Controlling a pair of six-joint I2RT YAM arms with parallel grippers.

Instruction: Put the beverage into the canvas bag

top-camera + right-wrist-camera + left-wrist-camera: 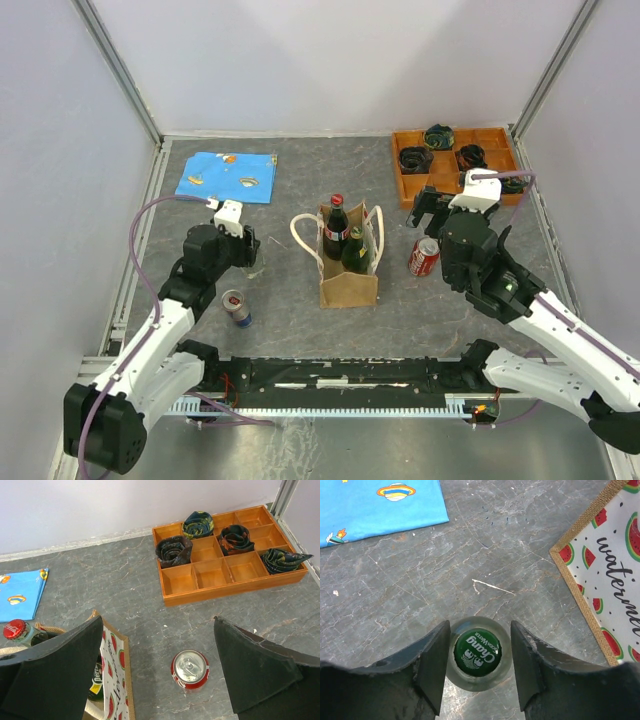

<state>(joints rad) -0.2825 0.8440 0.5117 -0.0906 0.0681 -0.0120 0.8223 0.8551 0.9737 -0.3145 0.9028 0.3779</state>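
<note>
The canvas bag (348, 285) stands upright mid-table with a red-capped cola bottle (337, 215) and a green bottle (354, 252) inside; its watermelon panel shows in the left wrist view (615, 580) and the right wrist view (112, 680). My left gripper (247, 252) is open, its jaws (480, 627) either side of a green-capped clear glass bottle (477, 650) standing left of the bag; the arm partly hides that bottle from above. My right gripper (428, 212) is open wide and empty (159, 622) above a red cola can (424, 257) (190, 669) right of the bag.
A small blue and silver can (236, 307) stands near the left arm. A blue printed cloth (228, 175) lies at the back left. An orange compartment tray (492, 136) with rolled dark ties sits at the back right. Walls enclose three sides.
</note>
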